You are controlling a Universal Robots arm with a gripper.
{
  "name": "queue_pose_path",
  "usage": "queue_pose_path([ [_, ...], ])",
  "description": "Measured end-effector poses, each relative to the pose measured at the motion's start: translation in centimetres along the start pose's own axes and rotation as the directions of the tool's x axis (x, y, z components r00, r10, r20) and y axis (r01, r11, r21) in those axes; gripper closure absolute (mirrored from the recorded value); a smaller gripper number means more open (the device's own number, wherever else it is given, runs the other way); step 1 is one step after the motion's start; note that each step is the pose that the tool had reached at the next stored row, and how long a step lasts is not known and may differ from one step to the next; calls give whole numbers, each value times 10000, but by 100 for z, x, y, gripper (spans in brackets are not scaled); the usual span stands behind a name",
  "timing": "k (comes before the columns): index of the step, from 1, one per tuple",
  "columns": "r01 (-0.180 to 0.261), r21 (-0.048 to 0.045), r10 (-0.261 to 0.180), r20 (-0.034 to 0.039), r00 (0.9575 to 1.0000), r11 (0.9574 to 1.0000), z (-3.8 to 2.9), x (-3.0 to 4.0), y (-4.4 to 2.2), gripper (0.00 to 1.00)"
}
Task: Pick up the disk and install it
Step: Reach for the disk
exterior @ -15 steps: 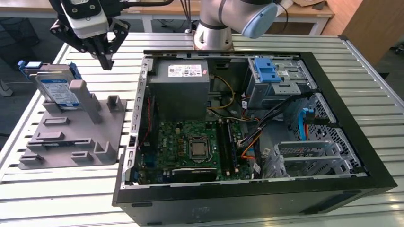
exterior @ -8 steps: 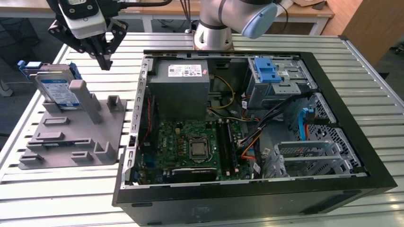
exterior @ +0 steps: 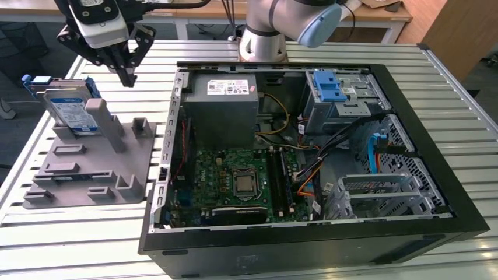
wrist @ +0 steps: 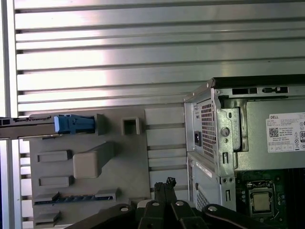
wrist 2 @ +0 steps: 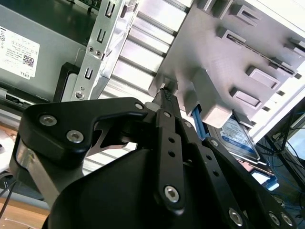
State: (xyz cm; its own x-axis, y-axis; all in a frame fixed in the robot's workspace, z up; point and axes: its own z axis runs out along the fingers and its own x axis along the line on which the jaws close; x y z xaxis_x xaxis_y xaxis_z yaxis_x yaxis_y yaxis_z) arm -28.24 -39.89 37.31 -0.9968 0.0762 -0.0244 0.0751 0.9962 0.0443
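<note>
Claw (exterior: 127,77), pressed together and empty, hangs near the disk (exterior: 69,109), to the exterior view's right.

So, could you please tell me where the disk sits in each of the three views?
Exterior view: the disk stands on edge in the grey fixture, at the exterior view's left.
Second wrist view: the disk peeks out behind the fixture's raised block.
First wrist view: the disk shows edge-on, blue rail visible, along one fixture edge.
Shared landmark: the grey fixture.
</note>
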Motion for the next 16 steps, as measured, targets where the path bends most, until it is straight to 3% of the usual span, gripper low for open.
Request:
queue_pose_path([
  [16, 0, 0, 0, 0, 10000, 10000, 8, 61, -5, 89],
])
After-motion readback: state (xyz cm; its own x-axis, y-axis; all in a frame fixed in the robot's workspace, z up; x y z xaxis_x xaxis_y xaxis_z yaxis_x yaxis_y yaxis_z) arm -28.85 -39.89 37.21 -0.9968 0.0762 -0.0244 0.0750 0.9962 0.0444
